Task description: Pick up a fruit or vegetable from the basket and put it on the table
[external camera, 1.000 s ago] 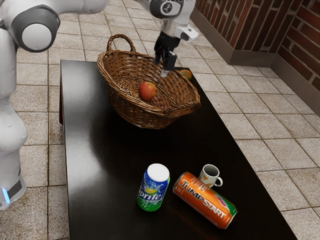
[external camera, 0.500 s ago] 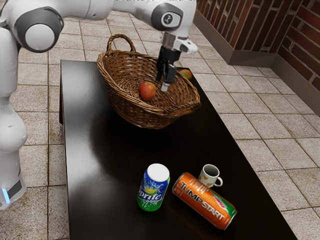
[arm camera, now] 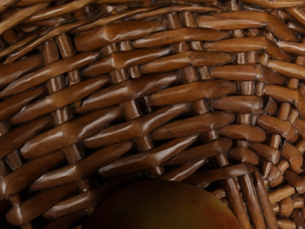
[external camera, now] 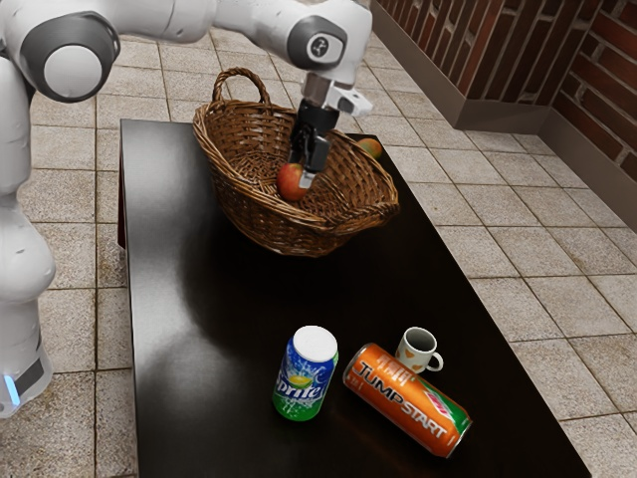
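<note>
Since the earlier frame, the tool [external camera: 304, 175] has moved toward the exterior view's left, to the apple [external camera: 290, 183], which stays inside the basket [external camera: 249, 214]. The apple is round and red with yellowish tints; its top looks dark in the wrist view, against brown wicker. The arm [external camera: 159, 18] reaches across from the exterior view's upper left, its hand pointing down into the basket. I cannot tell whether the tool is open or closed. The basket sits on the black bench [external camera: 199, 378]. Nearer the camera stand an upright Sprite can [external camera: 305, 373] and a mug [external camera: 417, 349], just beside an orange can [external camera: 408, 400] lying on its side.
</note>
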Controlling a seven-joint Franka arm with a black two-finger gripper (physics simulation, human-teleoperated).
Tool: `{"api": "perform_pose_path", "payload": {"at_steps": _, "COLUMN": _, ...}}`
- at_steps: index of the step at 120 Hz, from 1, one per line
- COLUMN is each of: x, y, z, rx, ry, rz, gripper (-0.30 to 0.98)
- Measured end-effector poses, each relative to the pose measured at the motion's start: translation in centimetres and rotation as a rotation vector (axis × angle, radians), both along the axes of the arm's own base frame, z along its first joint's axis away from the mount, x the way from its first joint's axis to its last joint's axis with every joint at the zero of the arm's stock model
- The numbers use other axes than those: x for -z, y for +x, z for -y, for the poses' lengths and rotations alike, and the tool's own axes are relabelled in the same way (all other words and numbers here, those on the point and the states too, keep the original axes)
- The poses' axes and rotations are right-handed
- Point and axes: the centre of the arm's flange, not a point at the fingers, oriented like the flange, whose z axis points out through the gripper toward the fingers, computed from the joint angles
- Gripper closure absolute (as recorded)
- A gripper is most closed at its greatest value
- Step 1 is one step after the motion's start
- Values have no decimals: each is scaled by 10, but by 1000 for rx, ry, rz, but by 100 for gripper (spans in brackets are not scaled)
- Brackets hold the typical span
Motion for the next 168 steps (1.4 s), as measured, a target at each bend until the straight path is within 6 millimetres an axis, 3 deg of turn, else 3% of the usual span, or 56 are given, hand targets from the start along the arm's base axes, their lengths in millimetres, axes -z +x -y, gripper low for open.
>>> {"api": "perform_pose_path", "payload": {"at_steps": 30, "x": 12, "y": -1, "z": 4, "rx": 7, "ry": -25, "rz": -9, "gripper": 0}}
{"api": "perform_pose_path", "payload": {"at_steps": 54, "x": 12, "y": -4, "z": -5, "rx": -4, "ry": -18, "rz": -7, "gripper": 33}}
{"api": "perform_pose_path", "payload": {"at_steps": 62, "x": -1, "y": -8, "z": -5, "rx": -4, "ry": 8, "rz": 7, "gripper": 37}}
{"api": "perform_pose_path", "payload": {"at_steps": 76, "x": -63, "y": -27, "z": 8, "rx": -6, "ry": 91, "rz": 67, "gripper": 37}}
{"api": "perform_pose_path", "payload": {"at_steps": 82, "x": -100, "y": -25, "z": 42, "rx": 46, "ry": 132, "rz": 105, "gripper": 37}}
{"api": "perform_pose_path", "payload": {"at_steps": 91, "x": -146, "y": -21, "z": 141, "rx": 212, "ry": 177, "rz": 159, "gripper": 36}}
{"api": "perform_pose_path", "payload": {"at_steps": 99, "x": -170, "y": -29, "z": 217, "rx": 332, "ry": 205, "rz": 183, "gripper": 35}}
{"api": "perform_pose_path", "payload": {"at_steps": 105, "x": -182, "y": -35, "z": 256, "rx": 390, "ry": 224, "rz": 198, "gripper": 36}}
{"api": "perform_pose_path", "payload": {"at_steps": 113, "x": -190, "y": -36, "z": 290, "rx": 437, "ry": 243, "rz": 207, "gripper": 35}}
{"api": "perform_pose_path", "payload": {"at_steps": 134, "x": -179, "y": -50, "z": 359, "rx": 496, "ry": 283, "rz": 179, "gripper": 36}}
{"api": "perform_pose_path", "payload": {"at_steps": 148, "x": -144, "y": -67, "z": 400, "rx": 518, "ry": 315, "rz": 121, "gripper": 35}}
{"api": "perform_pose_path", "payload": {"at_steps": 158, "x": -102, "y": -84, "z": 428, "rx": 539, "ry": 324, "rz": 58, "gripper": 36}}
{"api": "perform_pose_path", "payload": {"at_steps": 168, "x": -85, "y": -102, "z": 450, "rx": 547, "ry": 325, "rz": 44, "gripper": 36}}
